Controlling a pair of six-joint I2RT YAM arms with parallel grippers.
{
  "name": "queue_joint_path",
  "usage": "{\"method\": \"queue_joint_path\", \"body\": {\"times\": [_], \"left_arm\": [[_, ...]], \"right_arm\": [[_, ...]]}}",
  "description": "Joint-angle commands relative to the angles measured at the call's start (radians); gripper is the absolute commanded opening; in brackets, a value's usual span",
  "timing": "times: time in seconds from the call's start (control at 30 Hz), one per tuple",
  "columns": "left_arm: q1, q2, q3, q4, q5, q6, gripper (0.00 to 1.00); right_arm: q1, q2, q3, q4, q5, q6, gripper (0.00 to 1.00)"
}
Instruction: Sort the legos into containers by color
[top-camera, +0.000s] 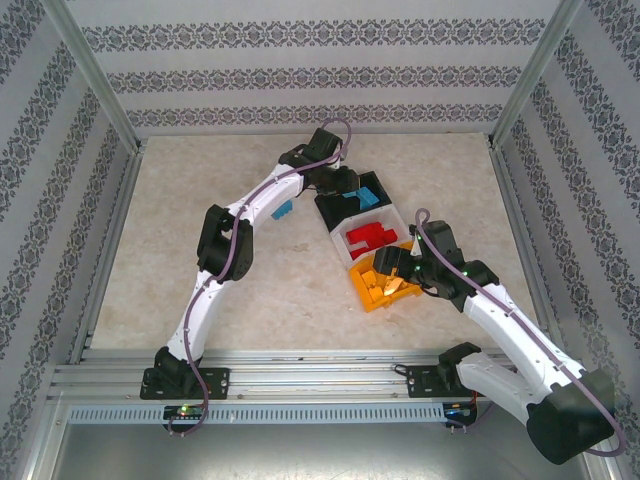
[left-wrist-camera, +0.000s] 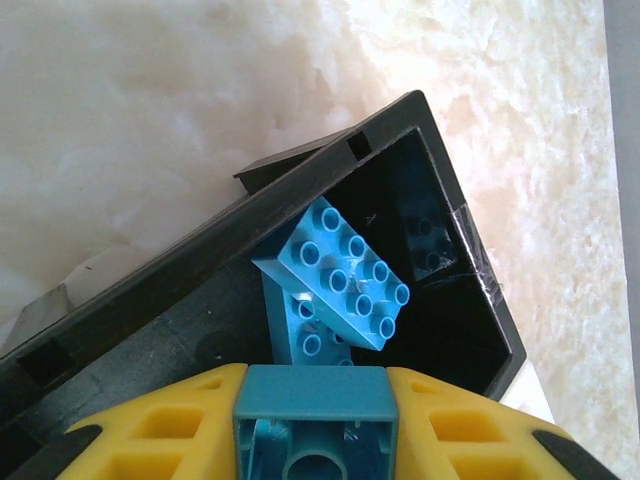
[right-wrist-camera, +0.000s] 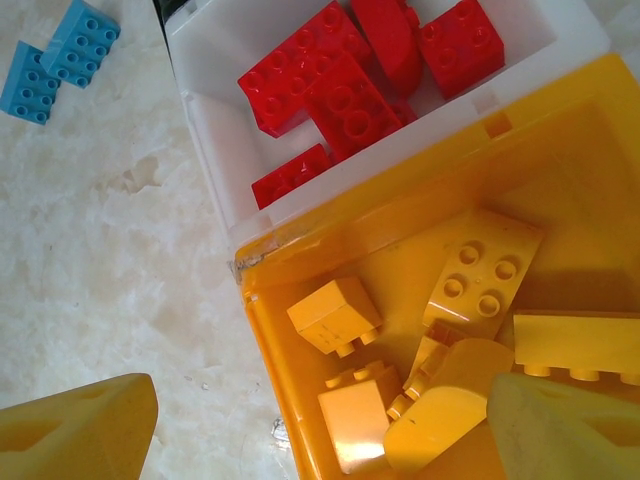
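Note:
My left gripper (left-wrist-camera: 315, 440) is shut on a light blue lego (left-wrist-camera: 315, 405), held between its yellow fingers (left-wrist-camera: 150, 430) just over the black container (left-wrist-camera: 200, 270). Two more light blue legos (left-wrist-camera: 340, 275) lie tilted inside that bin. In the top view the left gripper (top-camera: 340, 185) hangs over the black container (top-camera: 322, 208). My right gripper (right-wrist-camera: 325, 440) stands open above the orange-yellow container (right-wrist-camera: 400, 215), with nothing between its fingers. That bin holds several orange-yellow legos (right-wrist-camera: 335, 315). The white container (right-wrist-camera: 215, 130) holds several red legos (right-wrist-camera: 330, 85).
Two light blue legos (right-wrist-camera: 55, 55) lie loose on the marble table (top-camera: 200, 270), left of the bins; from above they sit under the left arm (top-camera: 283, 210). The three joined bins run diagonally mid-table. Patterned walls and metal posts enclose the table.

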Motion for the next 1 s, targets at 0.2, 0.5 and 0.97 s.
{"method": "queue_joint_path", "body": {"times": [0.2, 0.5, 0.97], "left_arm": [[-0.013, 0.015, 0.038, -0.036, -0.022, 0.033, 0.34], [-0.015, -0.003, 0.039, -0.053, -0.027, 0.041, 0.58], [-0.01, -0.544, -0.466, 0.006, -0.103, 0.124, 0.62]], "right_arm": [[-0.008, -0.008, -0.023, 0.016, -0.023, -0.005, 0.86], [-0.006, -0.009, -0.022, 0.014, -0.03, 0.007, 0.86], [0.147, -0.065, 0.024, -0.119, 0.022, 0.041, 0.87]]}}
